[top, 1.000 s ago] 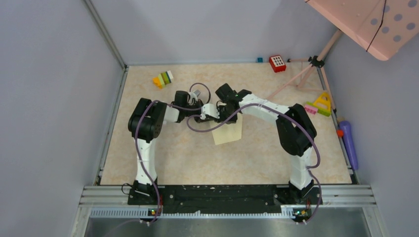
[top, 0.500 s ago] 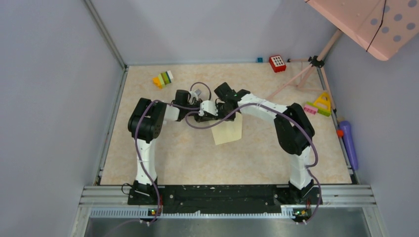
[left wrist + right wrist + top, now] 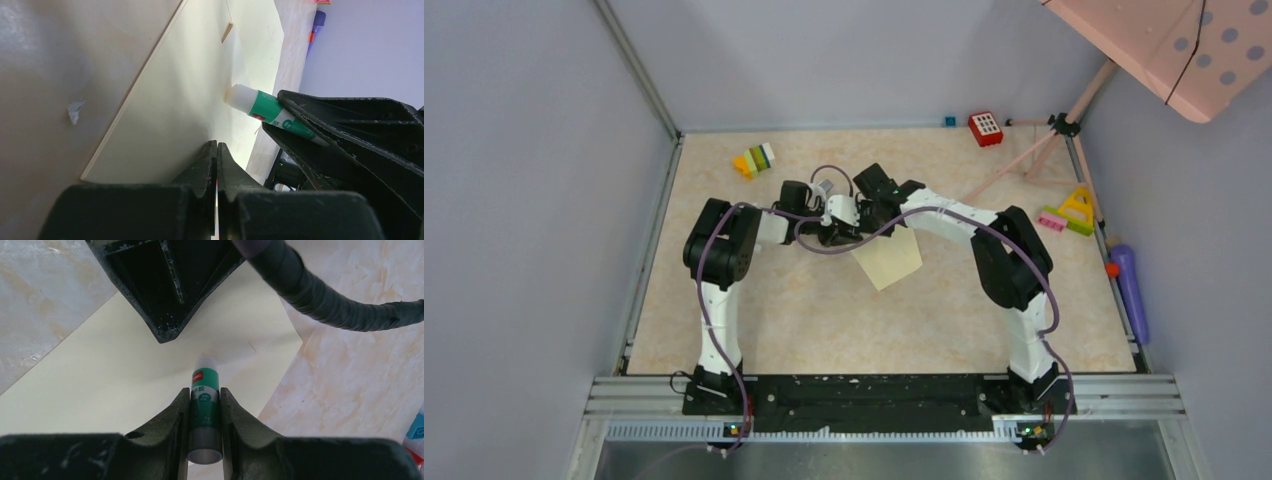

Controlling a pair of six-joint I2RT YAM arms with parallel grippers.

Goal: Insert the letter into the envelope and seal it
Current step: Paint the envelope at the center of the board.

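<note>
The pale cream envelope (image 3: 889, 260) lies tilted on the table centre, its upper edge lifted. In the left wrist view my left gripper (image 3: 216, 146) is shut on the edge of the envelope (image 3: 190, 95). My right gripper (image 3: 205, 392) is shut on a green and white glue stick (image 3: 205, 390), whose white tip touches the envelope (image 3: 100, 390). The glue stick also shows in the left wrist view (image 3: 262, 110). From above, the left gripper (image 3: 842, 232) and the right gripper (image 3: 866, 215) meet over the envelope's top edge. No letter shows.
Coloured toy blocks (image 3: 754, 160) sit at the far left, a red block (image 3: 985, 128) at the far right. A pink tripod stand (image 3: 1044, 140), a yellow triangle toy (image 3: 1076, 210) and a purple object (image 3: 1130, 280) line the right side. The right arm's cable (image 3: 325, 295) crosses above the envelope.
The right arm has moved a little forward with the glue stick. The envelope has turned, its lower right corner swinging out to the right.
</note>
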